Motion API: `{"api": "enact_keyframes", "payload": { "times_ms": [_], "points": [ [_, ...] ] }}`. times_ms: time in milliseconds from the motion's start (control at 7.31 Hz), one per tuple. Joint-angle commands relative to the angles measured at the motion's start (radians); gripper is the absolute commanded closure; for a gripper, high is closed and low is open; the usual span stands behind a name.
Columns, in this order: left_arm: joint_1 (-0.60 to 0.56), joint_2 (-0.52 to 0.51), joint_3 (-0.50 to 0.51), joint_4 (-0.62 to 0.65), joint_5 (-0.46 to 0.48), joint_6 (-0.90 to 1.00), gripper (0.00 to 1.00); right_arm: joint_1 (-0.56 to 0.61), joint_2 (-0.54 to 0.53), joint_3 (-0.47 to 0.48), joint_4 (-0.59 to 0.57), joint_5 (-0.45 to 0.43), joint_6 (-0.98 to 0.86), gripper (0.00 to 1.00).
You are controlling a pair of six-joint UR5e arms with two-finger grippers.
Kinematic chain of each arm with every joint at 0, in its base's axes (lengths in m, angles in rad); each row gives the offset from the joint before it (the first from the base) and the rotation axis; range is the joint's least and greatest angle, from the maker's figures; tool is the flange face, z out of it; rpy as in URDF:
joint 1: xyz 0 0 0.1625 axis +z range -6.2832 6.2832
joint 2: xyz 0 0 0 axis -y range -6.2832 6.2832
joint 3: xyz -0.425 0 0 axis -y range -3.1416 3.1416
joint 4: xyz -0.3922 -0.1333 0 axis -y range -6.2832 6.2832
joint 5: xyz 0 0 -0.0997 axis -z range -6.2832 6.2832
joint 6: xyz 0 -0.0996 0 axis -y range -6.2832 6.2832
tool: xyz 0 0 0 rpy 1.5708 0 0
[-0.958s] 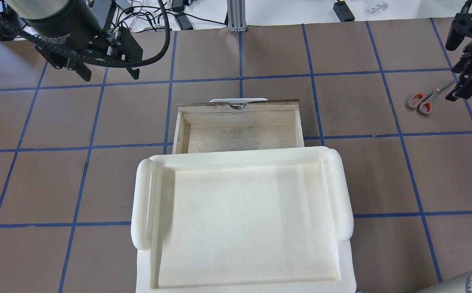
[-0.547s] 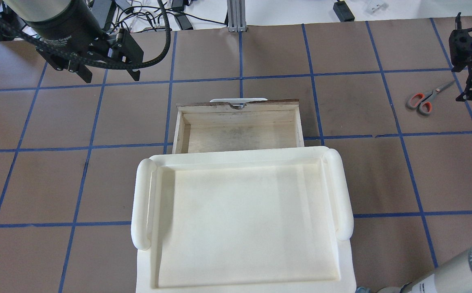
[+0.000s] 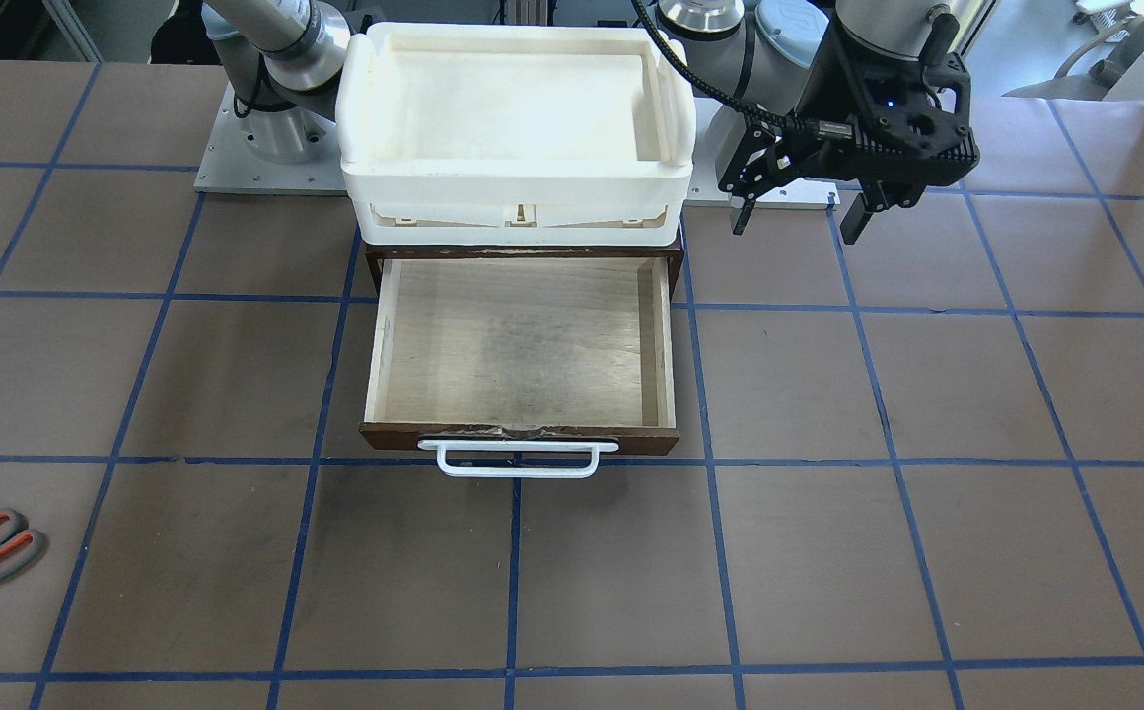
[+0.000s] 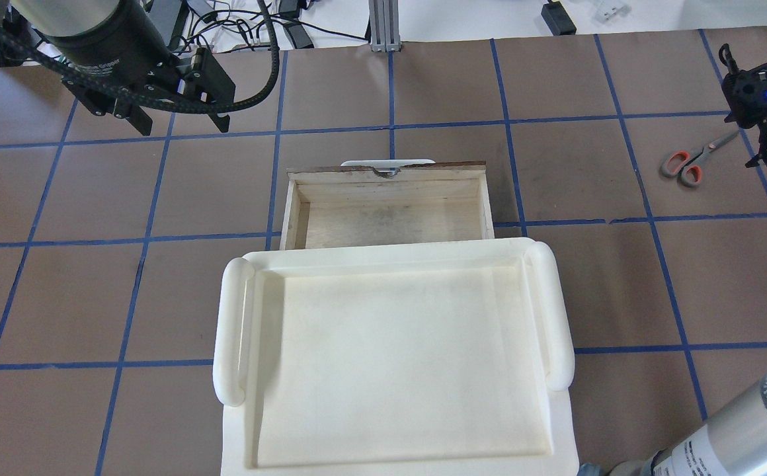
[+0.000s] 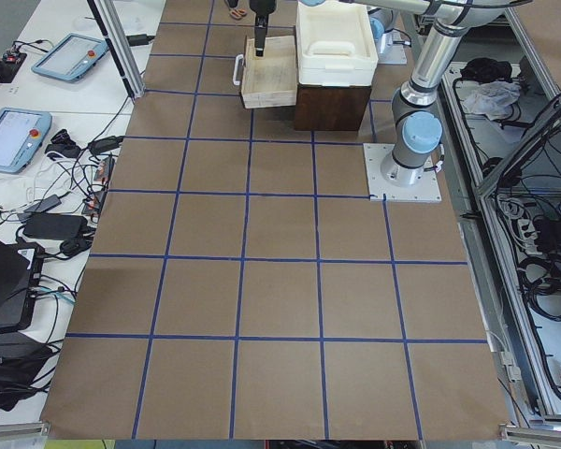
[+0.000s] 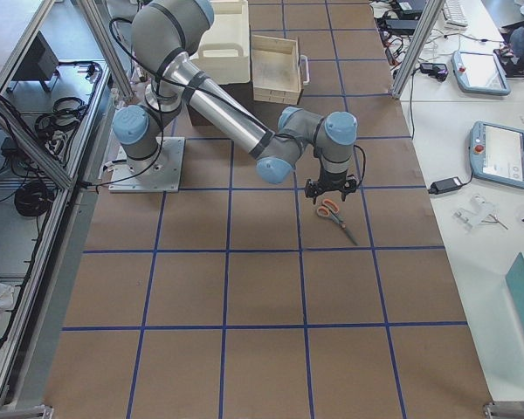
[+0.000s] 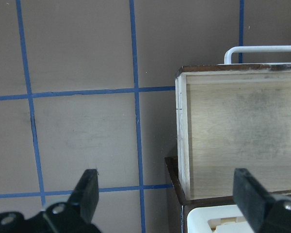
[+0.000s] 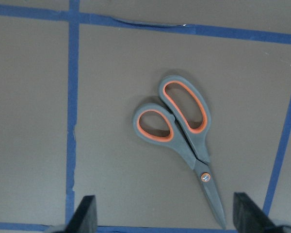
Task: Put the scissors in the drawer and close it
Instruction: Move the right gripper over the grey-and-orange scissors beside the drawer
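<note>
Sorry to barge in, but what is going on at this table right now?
The right gripper hovers open over the scissors, which lie flat on the table, not yet gripped. The drawer stands pulled out from under the white tray and is empty. The left gripper hangs open beside the drawer, holding nothing.

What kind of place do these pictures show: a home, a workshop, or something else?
Most likely a robotics laboratory. The left arm and right arm are bolted to a table covered in brown paper with a blue tape grid, and teach pendants and cables lie beside it.
</note>
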State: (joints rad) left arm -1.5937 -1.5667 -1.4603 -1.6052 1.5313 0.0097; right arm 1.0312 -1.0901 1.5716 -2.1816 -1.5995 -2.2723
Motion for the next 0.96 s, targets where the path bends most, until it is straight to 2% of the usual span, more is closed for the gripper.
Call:
{"api": "enact_keyframes", "payload": {
  "times_ms": [0,274,547,821],
  "points": [
    [0.0,0.002,0.0,0.001,0.001,0.001,0.0,-0.007,0.056,-0.002,-0.072,0.03,-0.198,0.01],
    [0.0,0.003,-0.002,0.001,0.001,0.001,0.0,-0.007,0.102,-0.036,-0.076,0.044,-0.275,0.01],
    [0.0,0.005,-0.008,0.002,0.003,0.003,0.0,-0.007,0.166,-0.087,-0.076,0.044,-0.285,0.01],
    [0.0,0.005,-0.009,0.002,0.003,0.003,0.0,-0.007,0.193,-0.091,-0.076,0.056,-0.265,0.01]
  ]
}}
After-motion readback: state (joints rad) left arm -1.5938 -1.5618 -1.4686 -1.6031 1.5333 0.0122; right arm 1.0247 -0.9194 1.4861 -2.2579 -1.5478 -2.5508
